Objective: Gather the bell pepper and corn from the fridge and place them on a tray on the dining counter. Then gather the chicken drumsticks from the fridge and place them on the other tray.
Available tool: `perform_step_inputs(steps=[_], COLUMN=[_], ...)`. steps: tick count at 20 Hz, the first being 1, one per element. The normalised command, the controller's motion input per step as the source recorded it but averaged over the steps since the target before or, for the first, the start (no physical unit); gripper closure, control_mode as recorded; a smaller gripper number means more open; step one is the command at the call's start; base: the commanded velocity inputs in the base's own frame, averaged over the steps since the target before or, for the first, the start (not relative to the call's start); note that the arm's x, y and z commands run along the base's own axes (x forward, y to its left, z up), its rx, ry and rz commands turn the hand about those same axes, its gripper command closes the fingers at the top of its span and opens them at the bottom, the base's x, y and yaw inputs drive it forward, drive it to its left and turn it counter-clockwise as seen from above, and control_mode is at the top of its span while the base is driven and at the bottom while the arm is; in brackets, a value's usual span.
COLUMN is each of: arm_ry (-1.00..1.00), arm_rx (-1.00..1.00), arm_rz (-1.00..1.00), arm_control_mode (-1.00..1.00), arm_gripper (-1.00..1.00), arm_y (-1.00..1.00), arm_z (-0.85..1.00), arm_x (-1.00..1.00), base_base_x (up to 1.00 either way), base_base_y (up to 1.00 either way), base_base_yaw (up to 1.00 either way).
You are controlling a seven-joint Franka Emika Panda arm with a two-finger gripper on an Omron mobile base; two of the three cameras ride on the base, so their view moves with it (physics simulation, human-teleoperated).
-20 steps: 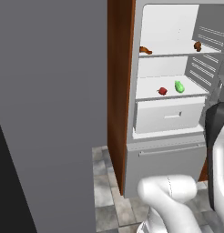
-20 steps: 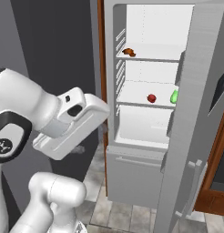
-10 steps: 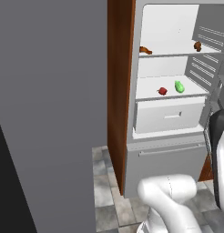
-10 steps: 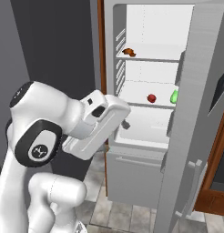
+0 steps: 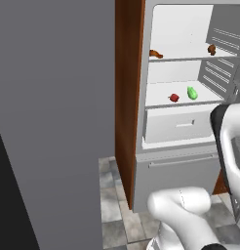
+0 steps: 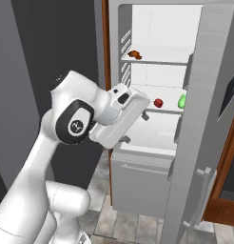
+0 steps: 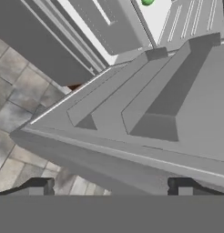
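Observation:
The fridge [image 5: 175, 166] stands open, its white shelves in plain sight. A red bell pepper [image 5: 174, 97] lies on the middle shelf, with the green-yellow corn [image 5: 191, 93] just to its right. On the shelf above lie two chicken drumsticks [image 5: 156, 53] [image 5: 211, 49], one at each end. From the right side I see the bell pepper [image 6: 158, 102], the corn [image 6: 182, 101] and one drumstick [image 6: 134, 55]. My gripper [image 6: 135, 127] hangs open and empty in front of the fridge, below and left of the pepper. The hand view shows its tips [image 7: 110, 187] spread wide, with the corn [image 7: 147, 2] at the top edge.
The fridge door [image 6: 199, 143] is swung open on the right, its inner racks [image 7: 168, 104] close under my hand. A white drawer [image 5: 178, 124] sits below the vegetable shelf. A brown wood panel [image 5: 128, 97] and a grey wall [image 5: 53, 122] flank the left. Tiled floor [image 5: 112, 195] lies below.
The arm has swung forward and to the right toward the open fridge, bringing the hand up near the middle shelf. The gripper stayed open; the food has not moved.

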Motion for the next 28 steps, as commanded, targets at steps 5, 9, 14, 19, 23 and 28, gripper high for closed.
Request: perform_step_inputs(steps=[5, 9, 14, 19, 23, 28], arm_ry=[0.09, 0.06, 0.01, 0.0, 0.02, 0.05], arm_rx=[0.0, 0.0, 0.0, 0.0, 0.0, 0.0], arm_rz=[0.0, 0.0, 0.0, 0.0, 0.02, 0.02], arm_control_mode=[-1.0, -1.0, -1.0, -1.0, -1.0, -1.0], arm_gripper=[-1.0, -1.0, -1.0, -1.0, -1.0, -1.0], arm_y=[-0.41, -0.46, -0.16, 0.0, -0.14, -0.38], arm_z=[-0.1, -0.18, -0.31, -0.24, -0.21, -0.41], arm_x=[0.58, 0.63, 0.79, 0.69, 0.69, 0.6], base_base_x=[0.0, 0.0, 0.0, 0.0, 0.0, 0.0], base_base_y=[0.0, 0.0, 0.0, 0.0, 0.0, 0.0], base_base_yaw=[0.0, 0.0, 0.0, 0.0, 0.0, 0.0])
